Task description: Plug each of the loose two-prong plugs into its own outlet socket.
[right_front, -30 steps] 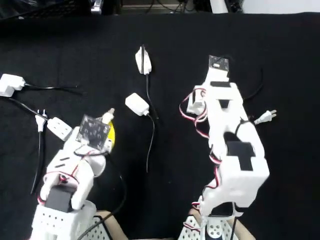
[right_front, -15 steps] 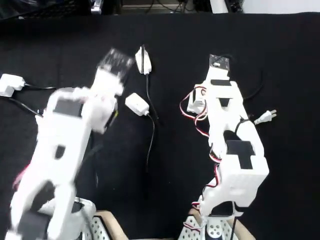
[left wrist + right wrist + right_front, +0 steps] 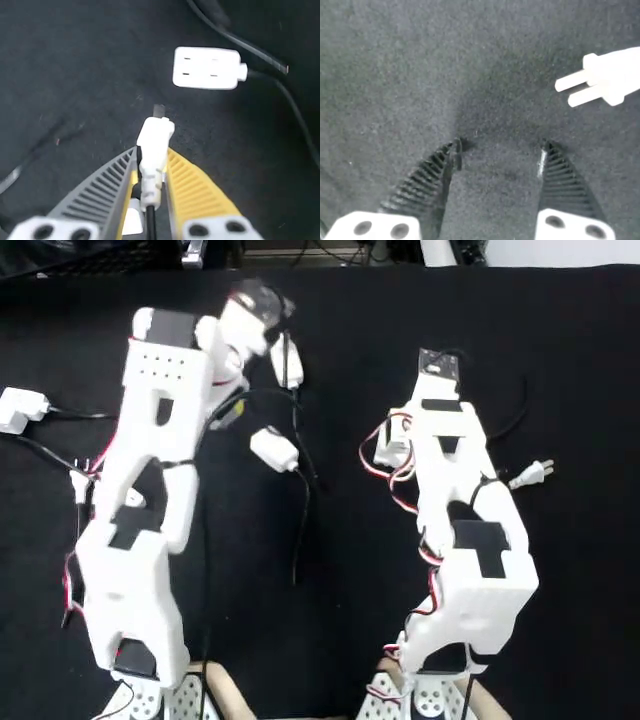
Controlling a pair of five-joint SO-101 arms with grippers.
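White two-prong plug (image 3: 156, 132) sits clamped between the fingers of the left gripper (image 3: 151, 152), its prongs aimed at an outlet block (image 3: 205, 67) lying just ahead of the fingertips. The slots on that block are empty, so I judge no plug seated yet. The right gripper (image 3: 501, 146) rests on the black-clothed bench (image 3: 395, 60) with fingers spread and holding nothing, and a second loose plug (image 3: 605, 75) lies just beyond one fingertip, not yet picked up.

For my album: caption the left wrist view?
Left gripper holds a white plug, prongs pointing toward a white outlet socket on black cloth.
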